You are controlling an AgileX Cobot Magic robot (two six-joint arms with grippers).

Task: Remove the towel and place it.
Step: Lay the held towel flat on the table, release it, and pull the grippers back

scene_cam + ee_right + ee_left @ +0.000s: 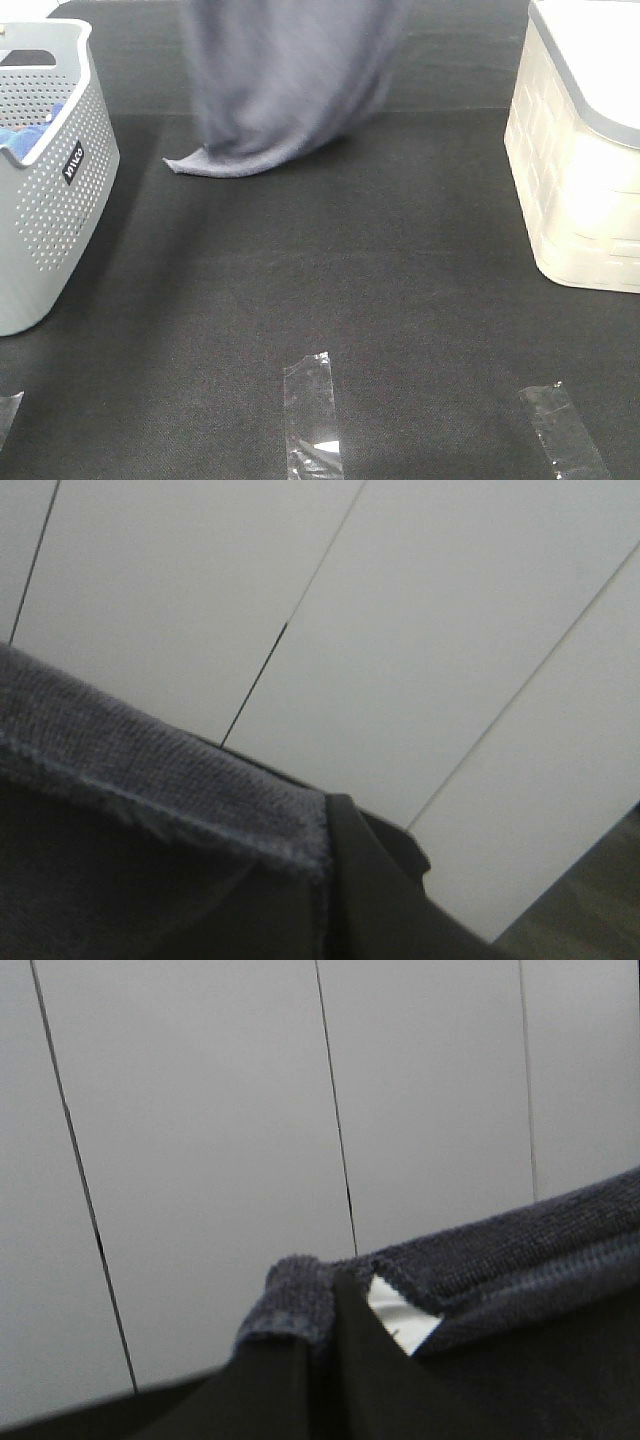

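The slate-grey towel [285, 80] hangs from above the top of the exterior high view, blurred. Its lower corner touches the black table at the back, left of centre. The grippers themselves are out of that view. In the left wrist view my left gripper [320, 1350] is shut on a top corner of the towel [500, 1260], with a white tag showing. In the right wrist view my right gripper [325, 880] is shut on the other top corner of the towel [130, 770]. Both wrist cameras face a white panelled wall.
A grey perforated basket [50, 200] stands at the left edge with a bright blue cloth [25, 135] inside. A cream lidded bin [580, 150] stands at the right. Strips of clear tape [312, 410] lie on the black table [400, 260] near its front edge.
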